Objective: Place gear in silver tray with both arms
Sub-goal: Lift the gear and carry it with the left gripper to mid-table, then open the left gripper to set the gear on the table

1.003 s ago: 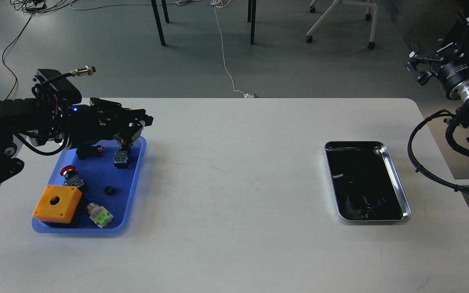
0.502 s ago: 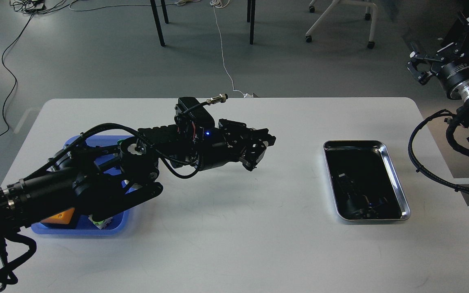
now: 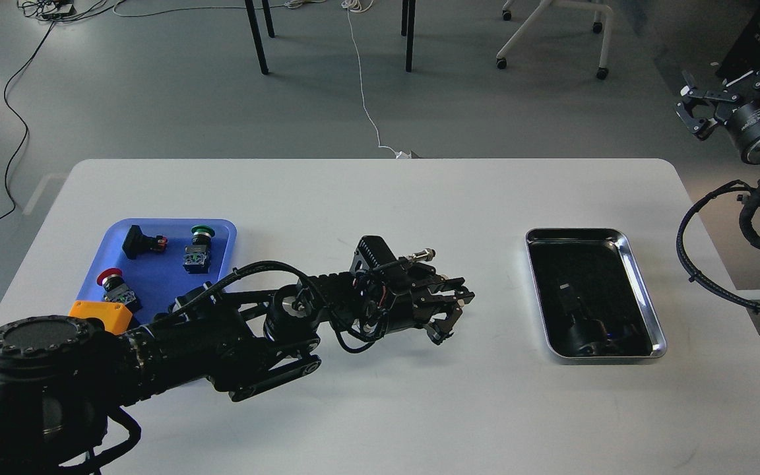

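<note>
The silver tray (image 3: 641, 290) lies on the right side of the white table, its dark bottom showing only reflections. My left arm reaches from the bottom left across the table's middle. Its gripper (image 3: 447, 321) hangs just above the table, left of the silver tray and apart from it, fingers pointing down and to the right. The fingers are dark and close together, and I cannot tell whether they hold anything. No gear shows anywhere. My right gripper (image 3: 698, 113) is raised off the table beyond its far right corner, fingers spread and empty.
A blue plastic tray (image 3: 162, 274) at the left holds a black switch (image 3: 142, 242), a green button (image 3: 198, 253), a red button (image 3: 113, 284) and an orange box (image 3: 99, 313), partly covered by my left arm. Chair and table legs stand on the floor behind.
My left gripper has left the blue tray and swung right to the table's middle, then nearer and lower. The right gripper shifted slightly right.
</note>
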{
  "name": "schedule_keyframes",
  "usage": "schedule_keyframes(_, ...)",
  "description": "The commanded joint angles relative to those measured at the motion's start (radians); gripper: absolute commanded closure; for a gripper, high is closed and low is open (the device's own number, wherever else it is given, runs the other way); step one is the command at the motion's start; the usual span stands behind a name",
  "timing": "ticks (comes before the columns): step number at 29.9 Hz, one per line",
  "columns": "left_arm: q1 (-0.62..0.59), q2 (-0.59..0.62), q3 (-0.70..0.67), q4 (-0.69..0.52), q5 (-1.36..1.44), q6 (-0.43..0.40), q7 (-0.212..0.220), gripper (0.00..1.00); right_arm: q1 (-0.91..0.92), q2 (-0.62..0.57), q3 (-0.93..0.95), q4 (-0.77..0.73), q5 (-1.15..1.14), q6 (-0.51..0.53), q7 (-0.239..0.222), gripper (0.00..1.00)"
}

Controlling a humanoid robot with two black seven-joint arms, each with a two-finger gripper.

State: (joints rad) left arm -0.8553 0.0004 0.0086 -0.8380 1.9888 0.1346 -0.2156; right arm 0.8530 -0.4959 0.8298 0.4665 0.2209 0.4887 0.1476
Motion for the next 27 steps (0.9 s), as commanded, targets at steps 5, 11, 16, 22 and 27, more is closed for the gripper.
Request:
schedule_keyframes(5,0.05,0.0,0.005,0.03,-0.005,0.019,0.005,0.77,-0.002,-0.009,0.0,0.0,0.0,0.0,0.001,0.01)
schedule_keyframes(11,0.051,0.0,0.01,0.046,-0.002,0.019,0.013,0.73,-0.002,-0.007,-0.001,0.0,0.0,0.0,0.001,0.01)
schedule_keyframes(16,0.062,0.0,0.01,0.063,-0.001,0.019,0.01,0.68,-0.002,-0.007,-0.003,0.0,0.0,0.0,0.0,0.01)
schedule_keyframes(22,0.064,0.0,0.011,0.066,-0.002,0.019,0.01,0.48,-0.002,-0.007,-0.006,0.0,0.0,0.0,0.001,0.01)
schedule_keyframes(27,0.045,0.0,-0.048,0.051,-0.056,0.077,0.002,0.19,0.001,-0.009,-0.008,0.0,0.0,0.0,0.0,0.01)
